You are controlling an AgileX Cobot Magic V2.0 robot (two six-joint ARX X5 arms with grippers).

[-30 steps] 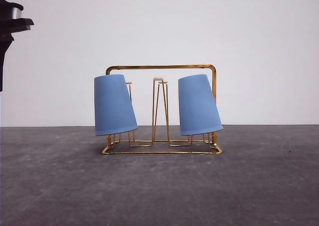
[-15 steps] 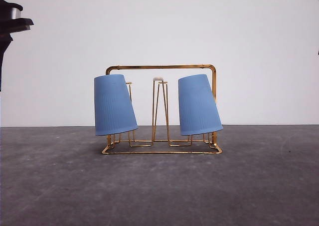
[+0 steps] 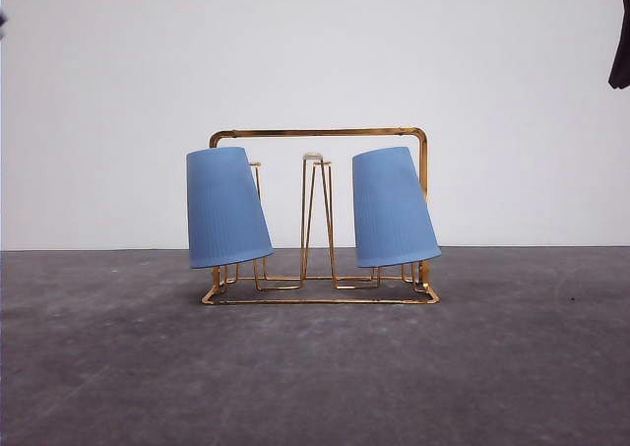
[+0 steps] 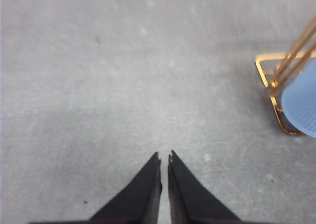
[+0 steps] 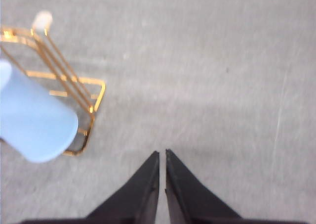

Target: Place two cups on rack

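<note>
- Front view, foreground: dark grey table (image 3: 315,377) across the lower part of the frame, bare in front of the rack.
- Centre of frame: gold wire rack (image 3: 320,132) stands upright on the table, arched rectangular frame on top, flat wire base touching the tabletop.
- Left cup (image 3: 225,208), light blue, ribbed, upside down over a prong at the rack's left end. Closed end up, open rim down, tilted. Rim hangs just above the base wire.
- Right cup (image 3: 392,208), same kind, upside down on a prong at the rack's right end, tilted the same way, just inside the frame's right upright.
- Between the cups: a narrow upright loop prong (image 3: 316,215) with a pale tip, nothing on it. Cups well apart from each other.
- Behind: plain white wall (image 3: 315,52) fills the upper half.
- Upper right corner of the front view: a dark piece of the right arm (image 3: 620,32), high above the table, well apart from the rack.
- Left wrist view: left gripper (image 4: 164,157), black fingers drawn together with only a thin slit between the tips, gripping nothing, over bare table. Rack corner and part of a blue cup at the right edge of that frame, well apart from the fingertips.
- Right wrist view: right gripper (image 5: 162,154), fingers together the same way, nothing held. Rack and a blue cup at the left side of that frame, apart from the tips; view blurred.
</note>
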